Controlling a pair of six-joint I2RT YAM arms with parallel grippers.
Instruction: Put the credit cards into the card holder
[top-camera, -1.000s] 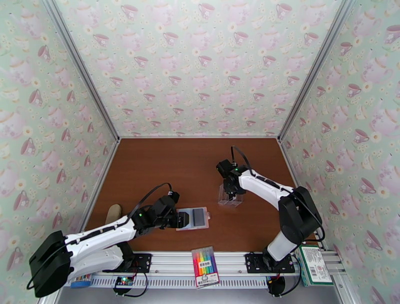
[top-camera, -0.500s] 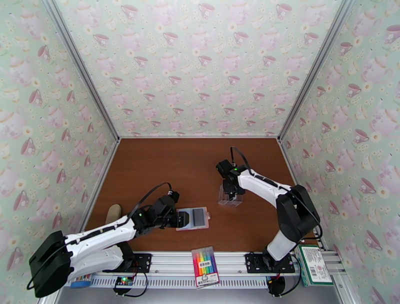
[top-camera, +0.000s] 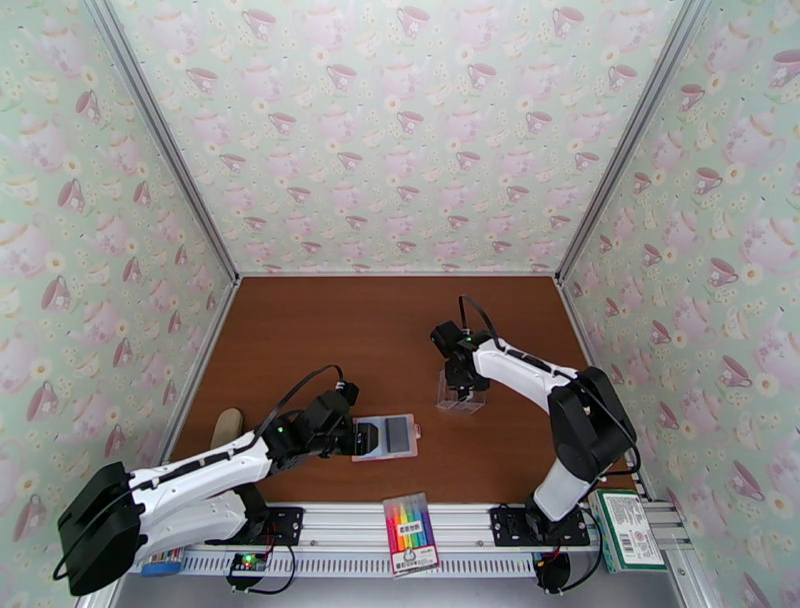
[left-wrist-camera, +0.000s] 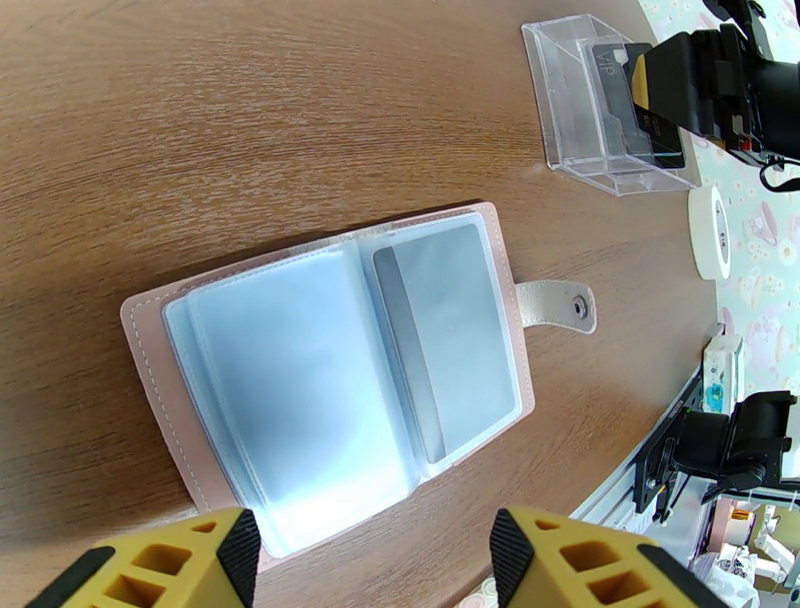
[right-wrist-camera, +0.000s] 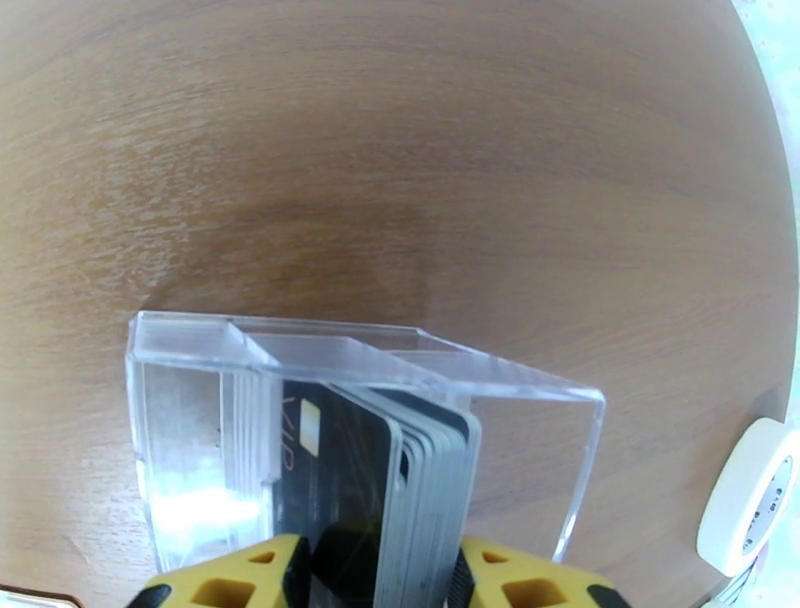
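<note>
Setting: brown wood-grain tabletop (top-camera: 330, 330), enclosed on three sides by walls (top-camera: 400, 130) papered with teacups and teapots
Card holder (top-camera: 392, 437): pink, lying open and flat on the tabletop near the front edge, left of centre; its clear blue-grey pockets (left-wrist-camera: 300, 380) face up
Snap tab (left-wrist-camera: 555, 303): sticks out flat from the card holder's right edge
Grey card (left-wrist-camera: 445, 330): lies inside the right-hand pocket of the card holder
Clear box (top-camera: 460, 392): stands on the tabletop right of centre, well apart from the card holder and farther from the arm bases
Credit cards (right-wrist-camera: 380, 470): dark stack standing on edge and leaning slightly inside the clear box
Left arm (top-camera: 200, 475): reaches low across the tabletop to the left end of the card holder
Left jaws: wide open with nothing held; the yellow fingertips (left-wrist-camera: 200, 560) stand apart, the card holder's end just beyond them
Right arm (top-camera: 530, 370): bends over the clear box, wrist pointing down into it
Right jaws: closed part-way on the stack of credit cards, one yellow fingertip (right-wrist-camera: 250, 570) against each outer face
Tape roll (right-wrist-camera: 750, 490): white, on the tabletop near the clear box
Marker pack (top-camera: 410, 520): lies on the front rail between the two arm bases
Green carton (top-camera: 625, 530): lies on the rail beside the right arm's base
</note>
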